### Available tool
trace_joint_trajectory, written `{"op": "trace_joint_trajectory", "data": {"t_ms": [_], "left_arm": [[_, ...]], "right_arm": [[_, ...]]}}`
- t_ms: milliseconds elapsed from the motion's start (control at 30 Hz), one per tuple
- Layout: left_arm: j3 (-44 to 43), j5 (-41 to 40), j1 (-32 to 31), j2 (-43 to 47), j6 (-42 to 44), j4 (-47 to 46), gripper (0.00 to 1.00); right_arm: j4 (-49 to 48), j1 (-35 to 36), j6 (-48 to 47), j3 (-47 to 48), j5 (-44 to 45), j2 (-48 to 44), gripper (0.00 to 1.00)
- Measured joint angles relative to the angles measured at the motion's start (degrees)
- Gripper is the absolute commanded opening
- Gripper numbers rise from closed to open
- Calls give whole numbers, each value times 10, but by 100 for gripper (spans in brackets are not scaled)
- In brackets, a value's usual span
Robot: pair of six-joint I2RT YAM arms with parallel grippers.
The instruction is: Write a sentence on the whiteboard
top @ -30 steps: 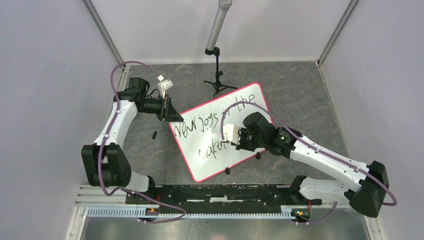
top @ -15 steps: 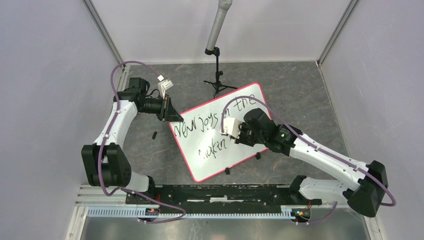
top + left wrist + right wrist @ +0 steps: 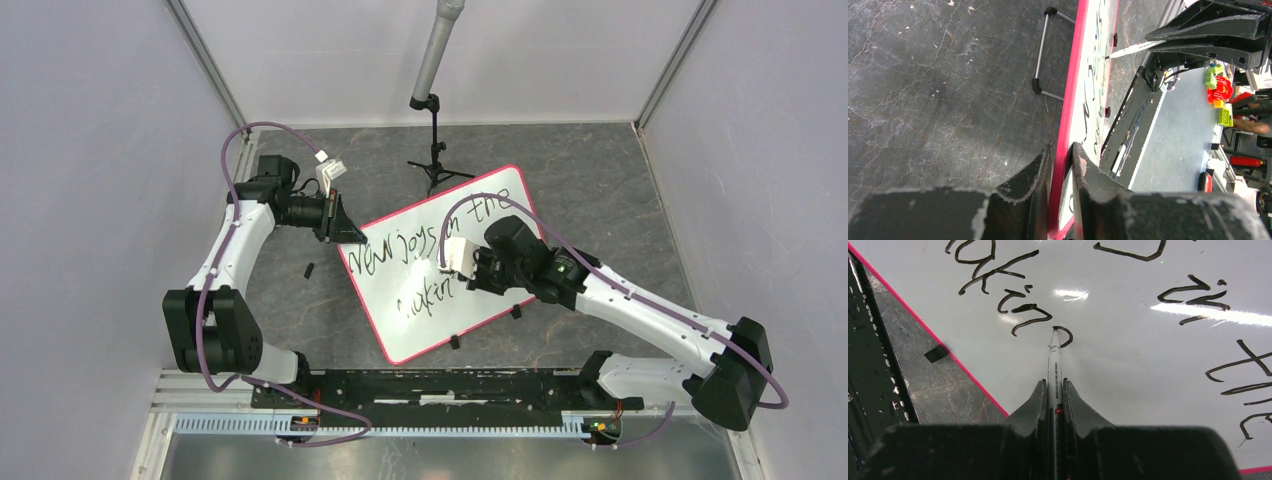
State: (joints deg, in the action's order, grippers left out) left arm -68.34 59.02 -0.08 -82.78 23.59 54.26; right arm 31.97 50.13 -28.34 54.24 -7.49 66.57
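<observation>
The whiteboard (image 3: 470, 295), white with a pink-red rim, lies tilted on the dark floor. Black handwritten words of the sentence (image 3: 400, 250) run across it in two slanted lines. My left gripper (image 3: 345, 232) is shut on the board's upper left corner; in the left wrist view its jaws clamp the red rim (image 3: 1062, 165). My right gripper (image 3: 1053, 385) is shut on a white marker (image 3: 1054, 357). The marker tip touches the board at a small fresh loop (image 3: 1064, 335) after the second line's last letters. From above, the right gripper (image 3: 468, 272) hovers over the board's middle.
A small black tripod (image 3: 437, 165) with a grey pole stands just behind the board's far edge. A small black piece (image 3: 309, 270) lies on the floor left of the board. Black clips (image 3: 454, 342) sit along the board's near edge. Grey walls enclose the cell.
The right gripper with the marker has shifted up and left on the board, then a little back down, adding a stroke after the second line. The left arm has not moved.
</observation>
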Motion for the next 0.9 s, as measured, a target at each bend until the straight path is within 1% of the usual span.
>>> {"op": "trace_joint_trajectory", "data": {"t_ms": [200, 400, 900], "left_arm": [[0, 0, 0, 0, 0, 0, 2], [0, 0, 0, 0, 0, 0, 3], [0, 0, 0, 0, 0, 0, 2]], "right_arm": [[8, 0, -5, -12, -18, -1, 0], [18, 0, -14, -14, -17, -3, 0], [33, 0, -21, 8, 41, -5, 0]]}}
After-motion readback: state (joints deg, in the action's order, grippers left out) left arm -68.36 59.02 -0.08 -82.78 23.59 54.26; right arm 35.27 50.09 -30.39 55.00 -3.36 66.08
